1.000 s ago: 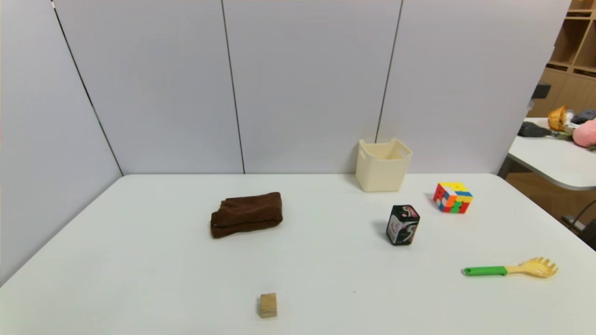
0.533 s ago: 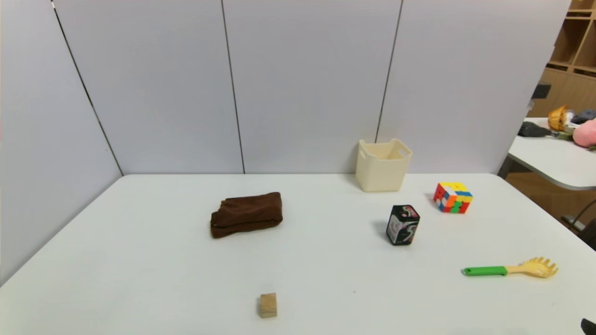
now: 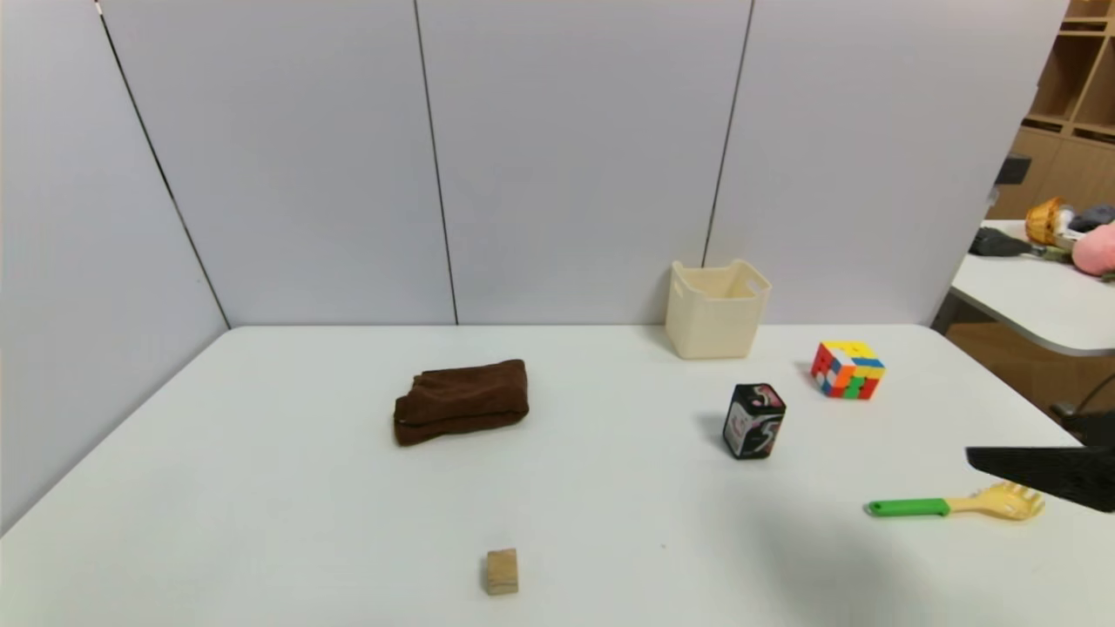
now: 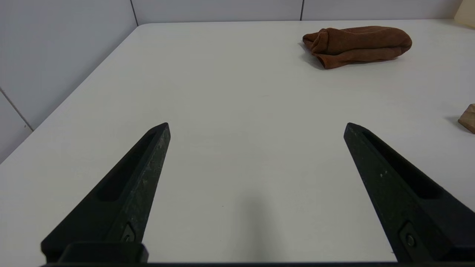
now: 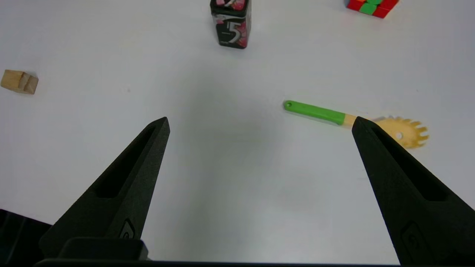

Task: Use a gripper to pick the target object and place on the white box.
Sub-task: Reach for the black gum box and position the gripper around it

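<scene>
The right tool [image 5: 259, 122], its two black fingers spread wide and holding nothing, had just come into the head view at the near right edge of the white surface [image 3: 261, 488], where a sec. earlier there was only bare top. It hung above the green-handled yellow pasta fork [image 3: 954, 503], which lay flat, handle to the left. That entry reads as the opening reach of the pick; nothing else on the surface had shifted. The left tool [image 4: 256, 126] sat parked low at the near left, fingers likewise released, w/ nothing between them. A small wooden block [image 3: 502, 571] lay near centre, well apart from both. Farther in, right of centre, stood the target object [image 3: 753, 421]: a black tin w/ red-and-white swirls, upright, long axis vertical, one printed face toward the robot's right wrist camera. It was still untouched, w/ the right tool well short of it. A folded brown cloth [image 3: 462, 401] lay at about the same depth on the left. Beyond the tin to the right sat a puzzle cube [image 3: 847, 369], and farthest, against the back wall, the white box [image 3: 716, 324], mouth up, apparently empty.
</scene>
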You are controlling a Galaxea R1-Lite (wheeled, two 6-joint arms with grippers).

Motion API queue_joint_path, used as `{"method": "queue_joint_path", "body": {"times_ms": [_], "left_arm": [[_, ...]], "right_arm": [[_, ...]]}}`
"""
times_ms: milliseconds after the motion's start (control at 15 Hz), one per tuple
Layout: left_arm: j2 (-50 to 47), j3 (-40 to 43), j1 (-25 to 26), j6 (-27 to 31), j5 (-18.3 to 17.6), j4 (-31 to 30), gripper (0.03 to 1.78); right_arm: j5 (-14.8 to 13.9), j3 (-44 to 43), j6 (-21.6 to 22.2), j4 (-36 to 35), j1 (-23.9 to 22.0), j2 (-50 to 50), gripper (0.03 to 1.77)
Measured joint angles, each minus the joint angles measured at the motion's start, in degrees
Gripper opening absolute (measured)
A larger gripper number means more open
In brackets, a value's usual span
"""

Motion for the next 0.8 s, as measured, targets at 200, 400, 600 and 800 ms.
{"method": "queue_joint_path", "body": {"times_ms": [200,400,600,800], "left_arm": [[0.0,0.0,0.0,0.0,0.0,0.0,1.69],[0.0,0.0,0.0,0.0,0.0,0.0,1.69],[0.0,0.0,0.0,0.0,0.0,0.0,1.69],[0.0,0.0,0.0,0.0,0.0,0.0,1.69]], "right_arm": [[-0.4,-4.7,0.3,-0.3,1.2,9.4,1.70],[-0.5,-5.4,0.5,-2.2,2.2,14.7,1.70],[-0.6,-1.2,0.5,-8.9,3.2,16.2,1.70],[-0.7,0.9,0.6,-10.3,4.7,17.3,1.70]]}}
